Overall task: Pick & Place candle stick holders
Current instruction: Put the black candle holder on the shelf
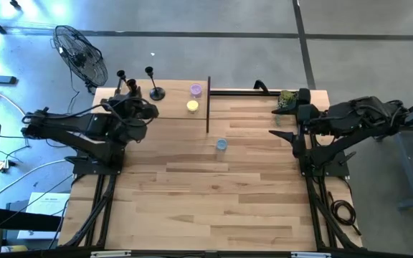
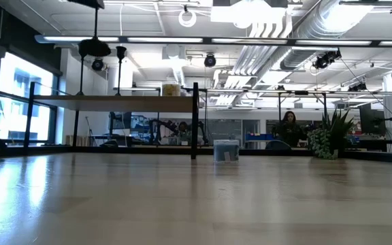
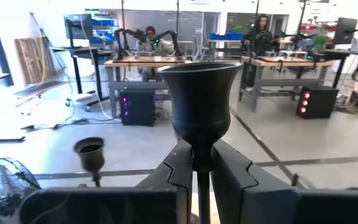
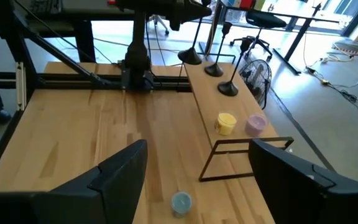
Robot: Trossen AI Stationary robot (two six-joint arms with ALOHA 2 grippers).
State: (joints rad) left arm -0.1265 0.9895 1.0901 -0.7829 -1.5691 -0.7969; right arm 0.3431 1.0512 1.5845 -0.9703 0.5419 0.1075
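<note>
Candle stick holder in left claw

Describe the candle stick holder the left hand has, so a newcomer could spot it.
Find the table's far left corner, near the floor fan. Two black candle stick holders stand there; this candle stick holder is the raised third one, whose thin stem the left hand pinches, while its neighbours stand free.

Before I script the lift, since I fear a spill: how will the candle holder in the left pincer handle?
The candle holder looks rigid. The left pincer is shut on its thin stem below a wider cup, so it may swing or slip. Once set down, its tall, narrow shape probably tips easily.
</note>
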